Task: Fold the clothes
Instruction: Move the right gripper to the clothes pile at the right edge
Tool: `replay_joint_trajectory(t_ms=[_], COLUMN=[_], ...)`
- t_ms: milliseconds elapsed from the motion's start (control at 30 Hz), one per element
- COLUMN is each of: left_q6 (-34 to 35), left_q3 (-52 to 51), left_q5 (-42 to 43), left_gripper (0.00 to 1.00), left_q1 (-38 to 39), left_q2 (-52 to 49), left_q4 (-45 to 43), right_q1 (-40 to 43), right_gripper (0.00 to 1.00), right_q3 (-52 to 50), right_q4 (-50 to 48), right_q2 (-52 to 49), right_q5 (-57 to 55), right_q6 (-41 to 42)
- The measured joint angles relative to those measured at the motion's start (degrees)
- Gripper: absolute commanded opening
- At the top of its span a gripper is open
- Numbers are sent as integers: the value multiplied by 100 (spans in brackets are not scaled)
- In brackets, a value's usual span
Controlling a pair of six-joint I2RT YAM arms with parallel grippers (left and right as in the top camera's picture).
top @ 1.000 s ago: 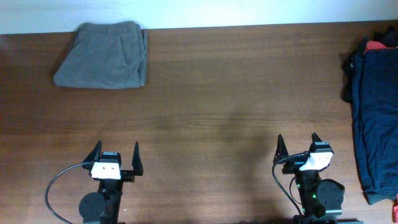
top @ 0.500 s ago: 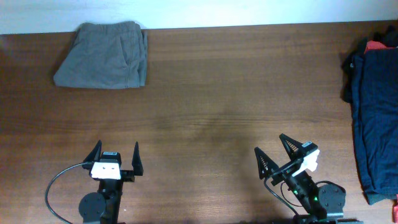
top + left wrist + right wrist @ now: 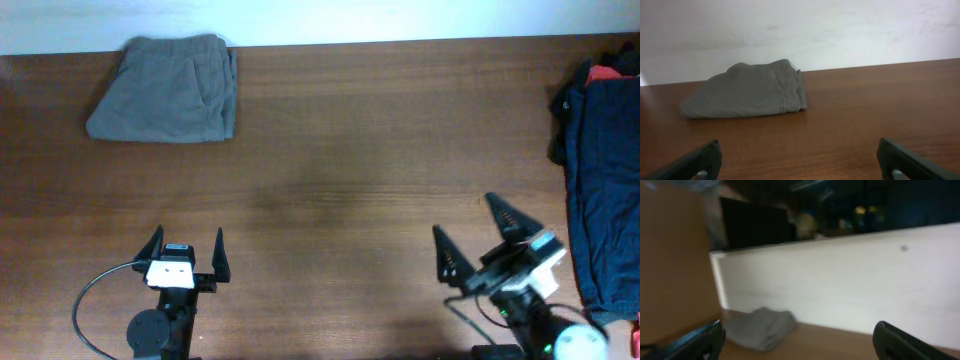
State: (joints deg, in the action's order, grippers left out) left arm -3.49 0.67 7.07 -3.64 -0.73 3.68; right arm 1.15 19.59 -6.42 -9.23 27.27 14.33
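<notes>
I am holding my left gripper (image 3: 187, 240) at the near edge of the table (image 3: 350, 160), pointing straight toward the far side. Its jaws are standing wide apart with nothing between them. In my left wrist view, only the dark tips are showing at the two bottom corners, with bare brown wood in between and the grey shorts beyond.

My right gripper (image 3: 463, 213) is sitting at the near right, turned at a slant toward the far left. Its jaws are also spread wide and gripping nothing. My right wrist view is coming through blurred and tilted, so I am making out little there beyond my two finger ends and a grey heap by a pale wall.

Just to the right of that gripper, not touching it, the navy-blue shorts (image 3: 608, 190) are lying along the right edge of the table, partly running out of the overhead view. A bit of red cloth (image 3: 603, 72) is peeking out at their far end.

Farthest away, in the far left corner against the wall, the grey shorts (image 3: 165, 88) are lying folded, well apart from both of my grippers.
</notes>
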Motion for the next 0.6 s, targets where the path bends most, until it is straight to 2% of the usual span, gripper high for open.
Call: replay_joint_trajectory(t_ms=[133,333,600], left_q6=[0,0,0], left_q3=[2,2,2], left_q5=[0,2,0], left_gripper=[99,99,99], left_q1=[0,0,0], left_q2=[7,11,11], left_q4=[0,0,0], right_q1=[0,122,1200], right_gripper=[99,99,99], right_q3=[1091,2942,5683], right_q4=[754,1897,3611], right_q2=[-1141,-3541,-6966], right_q5=[-608,-2201,-3318], right_q6=[-479,-962,-1582])
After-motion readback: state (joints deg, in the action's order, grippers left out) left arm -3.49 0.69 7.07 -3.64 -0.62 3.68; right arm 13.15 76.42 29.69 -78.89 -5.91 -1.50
